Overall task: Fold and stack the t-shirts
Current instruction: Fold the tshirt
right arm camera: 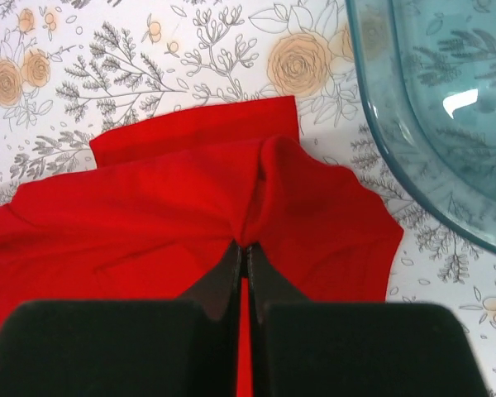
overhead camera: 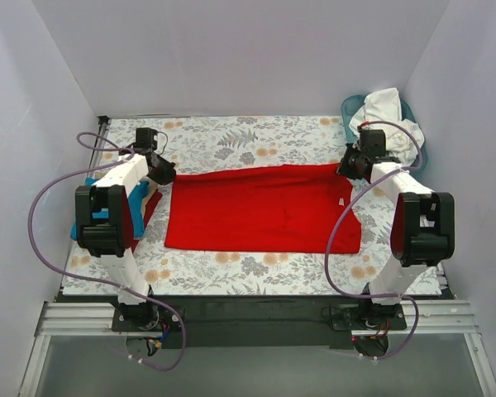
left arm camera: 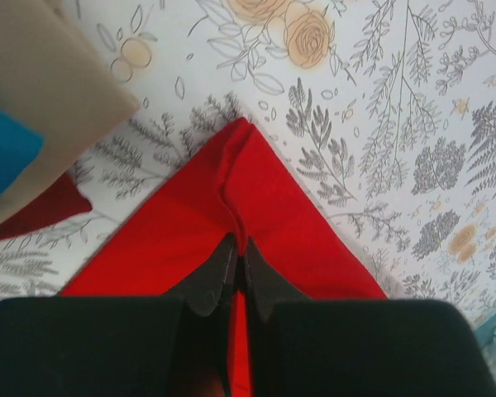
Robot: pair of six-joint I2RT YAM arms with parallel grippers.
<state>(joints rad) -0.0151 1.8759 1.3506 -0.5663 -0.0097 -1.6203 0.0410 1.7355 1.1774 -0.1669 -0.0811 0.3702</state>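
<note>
Currently: red t-shirt (overhead camera: pixel 260 207), spread flat mid-table on floral table cloth (overhead camera: pixel 231 141). Left gripper (left arm camera: pixel 238 246) pinches its far-left corner; right gripper (right arm camera: pixel 244 248) pinches its far-right corner. Advice: lift both corners level, carry them nearward together, cloth taut, edges aligned.

Table is covered by a floral table cloth (overhead camera: pixel 231 145) with grey leaves and peach roses. A red t-shirt (overhead camera: pixel 260 207) is spread across the middle, long side running left to right. It lies mostly flat, with its two far corners puckered. A teal plastic basket (overhead camera: pixel 348 106) sits at the far right corner, near the shirt's corner. At the left edge lies a turquoise blue cloth (left arm camera: pixel 8 157) with a dark red piece (left arm camera: pixel 41 207) beside it, both partly hidden.
</note>
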